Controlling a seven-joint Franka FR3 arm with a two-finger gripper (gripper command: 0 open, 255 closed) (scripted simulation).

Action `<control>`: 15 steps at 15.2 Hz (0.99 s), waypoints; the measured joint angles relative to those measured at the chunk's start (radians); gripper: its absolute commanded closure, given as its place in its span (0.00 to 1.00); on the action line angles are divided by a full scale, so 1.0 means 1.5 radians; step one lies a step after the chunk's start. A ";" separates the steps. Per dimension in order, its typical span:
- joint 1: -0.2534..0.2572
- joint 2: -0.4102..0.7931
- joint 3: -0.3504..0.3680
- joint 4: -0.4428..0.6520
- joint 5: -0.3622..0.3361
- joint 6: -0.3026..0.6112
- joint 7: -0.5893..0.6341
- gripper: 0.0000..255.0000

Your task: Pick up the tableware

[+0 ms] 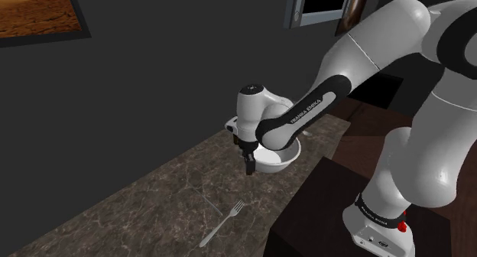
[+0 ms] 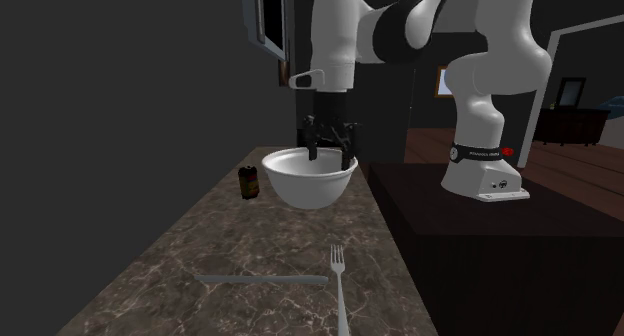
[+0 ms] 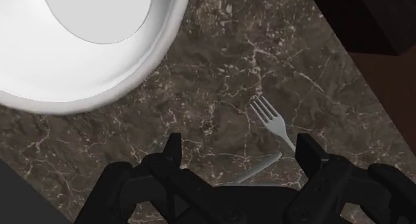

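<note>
Bowl (image 1: 277, 161) under "FRANKA EMIKA" arm (image 1: 307, 110)

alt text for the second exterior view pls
A black gripper hangs open at the rim of a white bowl on a dark marbled counter. Nearer the camera lie a fork and another grey utensil; a small dark can stands beside the bowl.

Cropped by two edges in the wrist view: bowl (image 3: 80, 76). Hidden there behind the gripper (image 3: 241, 148): fork (image 3: 270, 119) handle and most of the knife (image 3: 263, 166). Shoulder view, masked by the arm (image 1: 306, 114): much of the bowl. Second exterior view, cut by the bottom edge: fork handle; too small to read: can (image 2: 250, 182) label.
</note>
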 measured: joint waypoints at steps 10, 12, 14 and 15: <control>0.053 0.223 0.031 0.062 -0.081 0.146 -0.046 0.00; 0.068 0.268 0.031 0.080 -0.104 0.171 -0.052 0.00; 0.084 0.301 0.031 0.095 -0.121 0.185 -0.054 0.00; 0.086 0.313 0.028 0.099 -0.126 0.192 -0.055 0.00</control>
